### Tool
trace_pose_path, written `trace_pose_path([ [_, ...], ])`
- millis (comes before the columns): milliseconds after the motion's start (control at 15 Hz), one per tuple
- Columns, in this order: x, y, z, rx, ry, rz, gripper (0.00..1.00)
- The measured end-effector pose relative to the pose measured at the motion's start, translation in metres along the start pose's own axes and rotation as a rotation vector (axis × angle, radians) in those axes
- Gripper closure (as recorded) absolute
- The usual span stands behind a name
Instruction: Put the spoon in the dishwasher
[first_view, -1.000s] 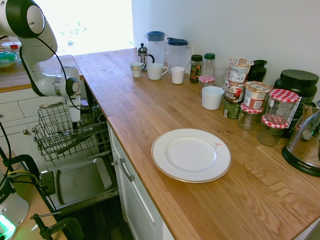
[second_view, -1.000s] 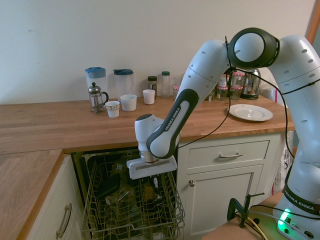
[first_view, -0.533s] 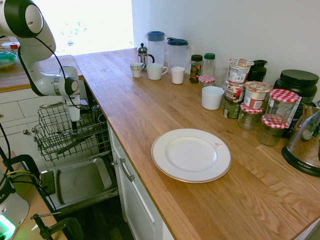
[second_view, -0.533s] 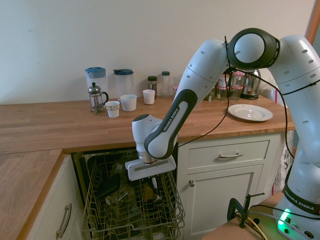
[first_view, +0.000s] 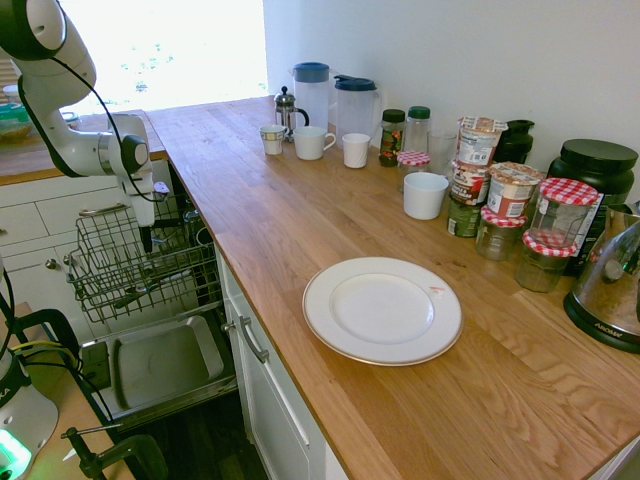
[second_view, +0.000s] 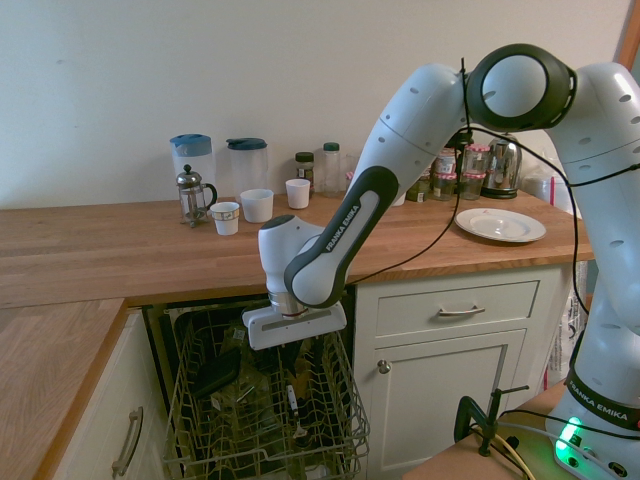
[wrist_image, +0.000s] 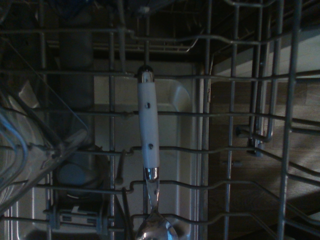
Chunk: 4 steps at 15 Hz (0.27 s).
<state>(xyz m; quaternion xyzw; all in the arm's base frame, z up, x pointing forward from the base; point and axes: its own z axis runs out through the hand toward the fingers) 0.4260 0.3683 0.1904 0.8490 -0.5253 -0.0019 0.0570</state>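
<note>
The spoon (second_view: 293, 404) lies in the dishwasher's wire rack (second_view: 200, 425), its white handle (wrist_image: 149, 131) resting across the wires and its shiny bowl (wrist_image: 155, 231) at the lower end. My gripper (second_view: 290, 352) hangs just above it, apart from it, its fingers open with nothing between them. From the other side the gripper (first_view: 148, 238) shows over the pulled-out rack (first_view: 110, 272), above the lowered steel door panel (first_view: 160, 365).
Dark dishes (second_view: 215, 372) sit in the rack's left part. On the wooden counter (first_view: 270, 220) stand a white plate (first_view: 382, 310), mugs (first_view: 312, 142), pitchers (first_view: 356, 105) and jars (first_view: 560, 215). White cabinet drawers (second_view: 460, 310) flank the dishwasher.
The fingers have opened and let go of the spoon, which has dropped into the rack. The gripper has risen and shifted slightly away from it.
</note>
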Motion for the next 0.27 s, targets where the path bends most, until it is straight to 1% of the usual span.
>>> trace_pose_path([
  [267, 0.001, 0.021, -0.066, 0.049, 0.047, 0.04, 0.0],
])
